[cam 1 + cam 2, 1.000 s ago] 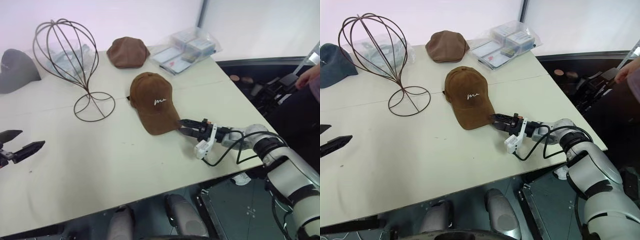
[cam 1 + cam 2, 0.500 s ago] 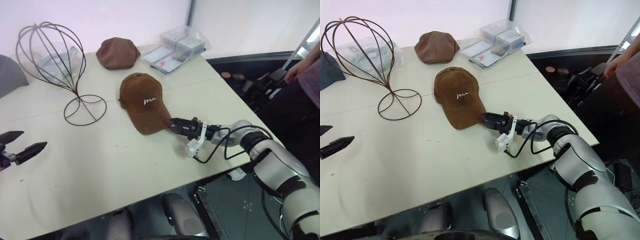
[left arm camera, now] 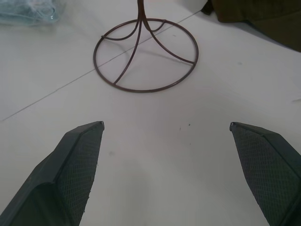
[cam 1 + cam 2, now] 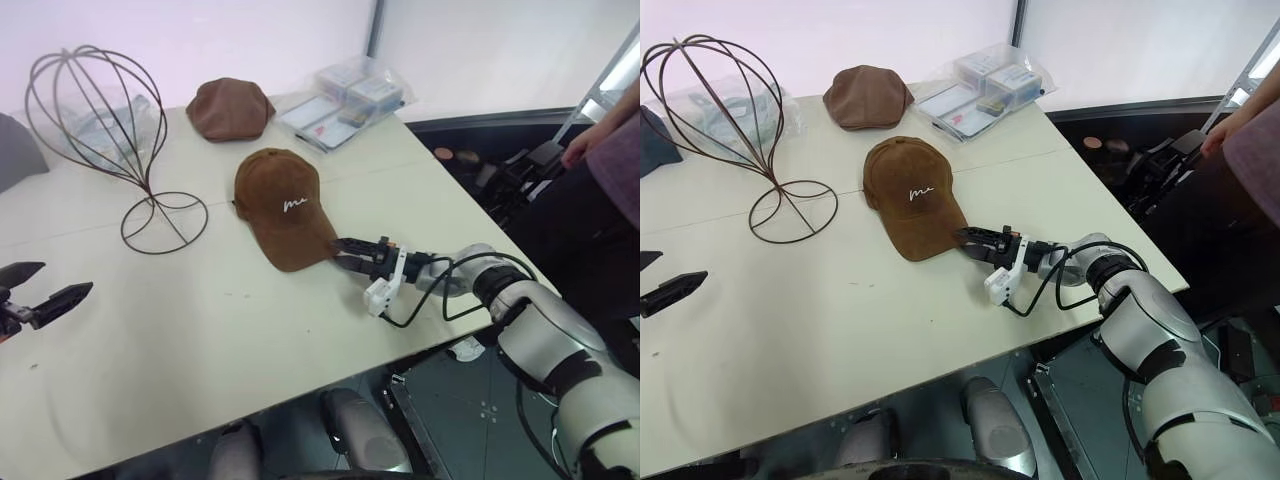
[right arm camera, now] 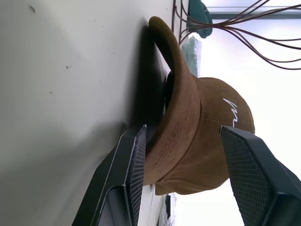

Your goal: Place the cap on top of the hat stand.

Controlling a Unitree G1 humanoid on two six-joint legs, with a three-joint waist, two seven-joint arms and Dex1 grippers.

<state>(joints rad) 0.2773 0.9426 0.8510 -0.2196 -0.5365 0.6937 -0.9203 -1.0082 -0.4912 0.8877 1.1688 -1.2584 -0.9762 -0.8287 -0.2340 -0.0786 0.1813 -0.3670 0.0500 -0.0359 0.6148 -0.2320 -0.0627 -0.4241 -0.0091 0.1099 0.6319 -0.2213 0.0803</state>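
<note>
Right pincer point(image 4: 970, 240): partly open, straddling the brim of the cap point(image 4: 910, 195), not yet clamped. Cap lies on bench point(image 4: 840, 320); hat stand point(image 4: 730, 130) bare. Placement outstanding.

I see the cap point(image 4: 283, 207) in warm brown suede with small white cursive stitching on its front, and behind it a plainer, darker brown cap point(image 4: 228, 107). The hat stand point(image 4: 110, 140) is dark brown wire against my pale cream table point(image 4: 200, 340), with a grey cap point(image 4: 15, 150) at the far edge. My own fingers point(image 5: 127, 179) are black, their pads cross-hatched.
</note>
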